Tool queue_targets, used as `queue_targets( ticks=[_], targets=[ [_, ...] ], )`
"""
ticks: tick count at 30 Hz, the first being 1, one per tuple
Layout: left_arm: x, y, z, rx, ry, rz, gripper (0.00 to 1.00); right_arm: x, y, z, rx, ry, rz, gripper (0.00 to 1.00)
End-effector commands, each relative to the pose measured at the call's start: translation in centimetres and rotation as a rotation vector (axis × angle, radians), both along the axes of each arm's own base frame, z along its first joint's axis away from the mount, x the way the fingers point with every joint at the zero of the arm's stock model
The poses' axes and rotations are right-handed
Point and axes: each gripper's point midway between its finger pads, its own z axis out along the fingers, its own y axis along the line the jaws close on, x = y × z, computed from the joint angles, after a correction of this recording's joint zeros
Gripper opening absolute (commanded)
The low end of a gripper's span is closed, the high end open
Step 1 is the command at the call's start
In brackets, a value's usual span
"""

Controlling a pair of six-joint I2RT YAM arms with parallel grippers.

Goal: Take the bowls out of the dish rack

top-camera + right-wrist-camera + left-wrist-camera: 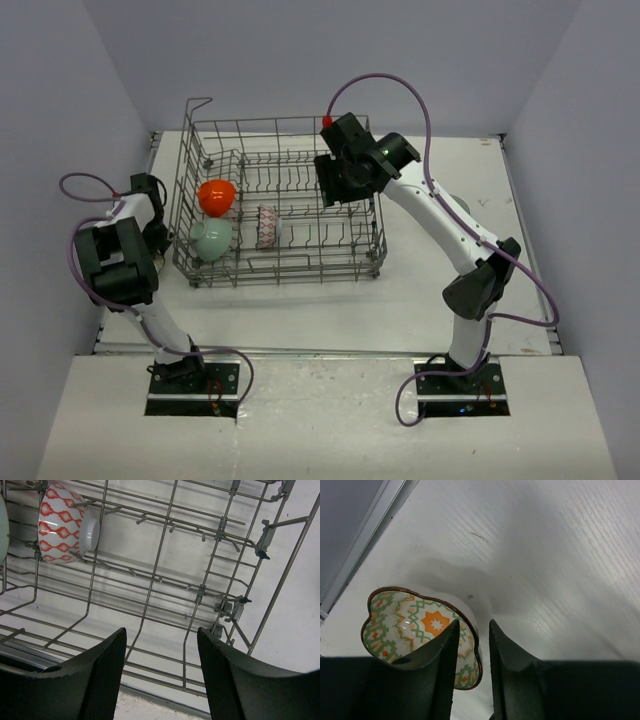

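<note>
Red-white bowl point(62, 522) on edge in rack point(300, 185), left of right gripper point(161, 632), jaws wide; left gripper point(474, 624) slightly apart astride green-orange bowl point(415, 625) rim.

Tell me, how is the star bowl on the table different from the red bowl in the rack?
The star bowl sits on the table; the red bowl is in the rack. The star bowl stands upright, open side up; the red bowl leans on its side. The star bowl is green and orange with a wavy rim; the red bowl has red diamonds on white. Both are small patterned bowls.
</note>
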Motion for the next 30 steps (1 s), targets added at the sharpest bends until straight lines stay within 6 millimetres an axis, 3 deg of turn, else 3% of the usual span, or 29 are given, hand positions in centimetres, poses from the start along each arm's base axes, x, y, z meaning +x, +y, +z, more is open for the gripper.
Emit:
queue_targets(
  ticks=[1,5,11,12,15,19,20,21,27,30],
  targets=[
    [1.8,1.0,1.1,0.029,-0.061,0.004,0.32,0.0,-0.1,2.3,0.035,-0.050,-0.020,0.59],
    [2.9,1.1,2.9,0.027,-0.104,0.003,0.37,0.0,0.1,2.1,0.033,-0.040,-0.016,0.60],
    [6.6,0.9,8.8,0.001,-0.272,0.000,0.40,0.0,0.2,1.9,0.031,-0.034,-0.014,0.60],
    [7.6,1.0,10.9,0.005,-0.328,-0.003,0.41,0.0,0.3,1.8,0.032,-0.029,-0.013,0.60],
    [8.6,0.3,14.7,-0.021,-0.430,-0.006,0.42,0.0,0.4,1.9,0.038,-0.029,-0.010,0.60],
    [9.5,-1.0,23.1,-0.013,-0.692,-0.028,0.45,0.1,0.6,2.0,0.043,-0.027,-0.004,0.60],
    [9.3,-2.1,25.8,-0.018,-0.759,-0.051,0.45,0.1,0.7,2.2,0.050,-0.031,-0.002,0.60],
    [9.4,-2.8,26.9,-0.013,-0.771,-0.066,0.45,0.1,0.8,2.2,0.054,-0.029,-0.001,0.60],
    [10.4,-11.3,28.8,-0.179,-0.871,-0.284,0.40,-0.2,0.9,1.7,0.060,-0.011,0.003,0.60],
    [11.7,-15.7,31.1,-0.291,-0.959,-0.447,0.39,-0.6,0.6,1.4,0.062,-0.008,0.000,0.60]
  ],
)
